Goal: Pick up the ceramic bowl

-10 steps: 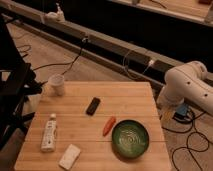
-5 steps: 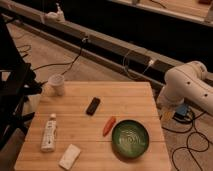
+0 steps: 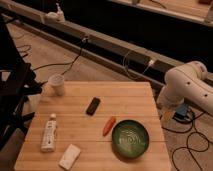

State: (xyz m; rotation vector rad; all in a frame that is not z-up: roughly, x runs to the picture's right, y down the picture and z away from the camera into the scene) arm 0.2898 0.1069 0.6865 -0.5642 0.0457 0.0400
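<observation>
The ceramic bowl (image 3: 130,138) is round, shallow and dark green with a pale swirl inside. It sits upright on the wooden table (image 3: 125,97) near the front right corner. The robot's white arm (image 3: 187,87) curves in from the right, beside the table's right edge and above floor level, apart from the bowl. I cannot make out the gripper at the arm's end; it does not show in the camera view. Nothing touches the bowl except the table.
An orange carrot-like item (image 3: 108,125) lies just left of the bowl. A black remote (image 3: 93,106), a white cup (image 3: 57,84), a white tube (image 3: 49,132) and a white block (image 3: 70,156) are also on the table. Cables cross the floor behind and to the right.
</observation>
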